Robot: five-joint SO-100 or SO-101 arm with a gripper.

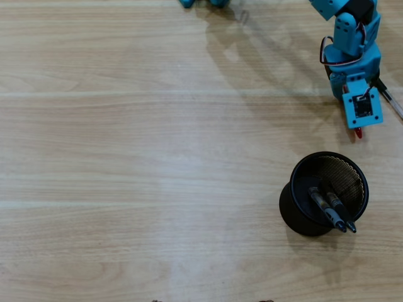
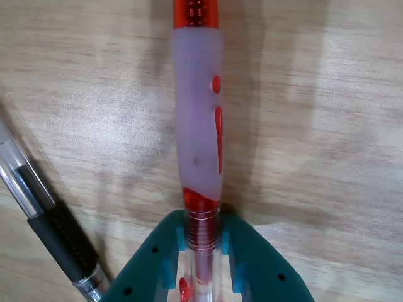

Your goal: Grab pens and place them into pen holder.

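— Where the wrist view is considered, what is seen of the hand (image 2: 203, 242)?

— It is seen closed on the red pen (image 2: 199, 126), with the two teal fingers (image 2: 151, 264) pressed against the clear section of the barrel from either side. The frosted grip and red end of the pen are shown running up the picture, over the pale wood counter (image 2: 327, 126). Whether the pen is lifted or lying on the wood cannot be told.

— Is anything else shown near it?

— A black and clear pen (image 2: 44, 214) is seen lying on the counter at the lower left of that view, slanted, just beside the hand but not touched by it.

— And from overhead?

— The blue arm (image 1: 352, 44) is seen at the upper right, with its wrist camera block facing down. Only the red tip of the held pen (image 1: 357, 133) is seen below that block; the fingers are hidden by it. A dark pen (image 1: 391, 100) is partly visible on the counter (image 1: 138, 157) just right of the arm, near the picture's edge.

— Where is the pen holder?

— The black mesh pen holder (image 1: 302, 217) is seen upright at the lower right, below the arm and apart from it. Two dark pens (image 1: 330, 209) are held inside it, side by side, leaned against the rim on the lower right, with their ends sticking out over it.
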